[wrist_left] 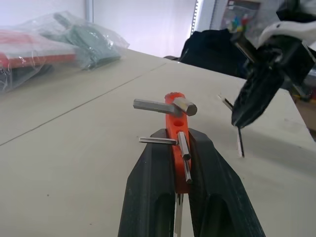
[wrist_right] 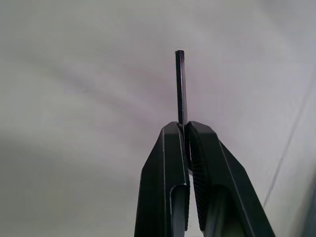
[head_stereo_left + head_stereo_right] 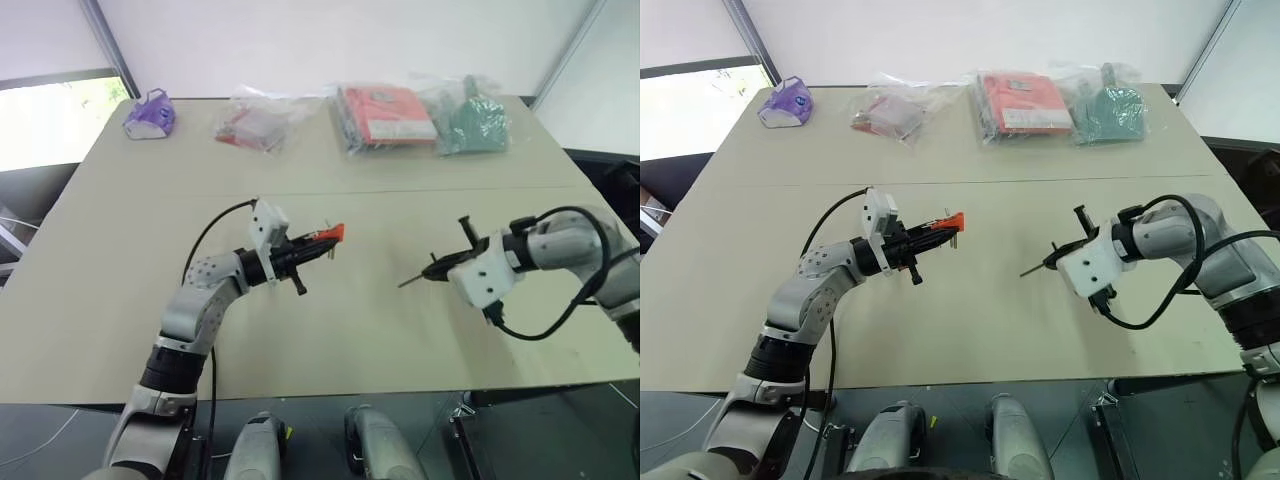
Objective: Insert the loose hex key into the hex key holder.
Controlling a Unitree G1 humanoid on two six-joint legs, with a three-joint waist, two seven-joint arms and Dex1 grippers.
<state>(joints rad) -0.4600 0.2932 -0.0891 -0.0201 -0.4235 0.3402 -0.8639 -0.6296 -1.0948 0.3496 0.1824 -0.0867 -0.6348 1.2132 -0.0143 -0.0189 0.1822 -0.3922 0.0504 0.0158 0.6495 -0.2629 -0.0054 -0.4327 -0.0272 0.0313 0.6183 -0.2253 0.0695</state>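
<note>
The orange hex key holder [image 3: 331,235] is clamped between the fingers of my left gripper [image 3: 318,243], held above the middle of the table and pointing right. In the left wrist view the holder [image 1: 173,117] has a couple of metal keys sticking out sideways. My right gripper [image 3: 433,271] is shut on the loose hex key [image 3: 408,281], whose thin grey shaft points left toward the holder, a hand's width away. The right wrist view shows the key [image 2: 180,84] standing straight out from the closed fingertips [image 2: 170,136].
Along the table's far edge lie a purple object [image 3: 150,115], a clear bag with red parts [image 3: 255,125], a red packet in plastic [image 3: 385,112] and a bagged green item [image 3: 470,120]. The table's front edge [image 3: 300,392] is close below both arms.
</note>
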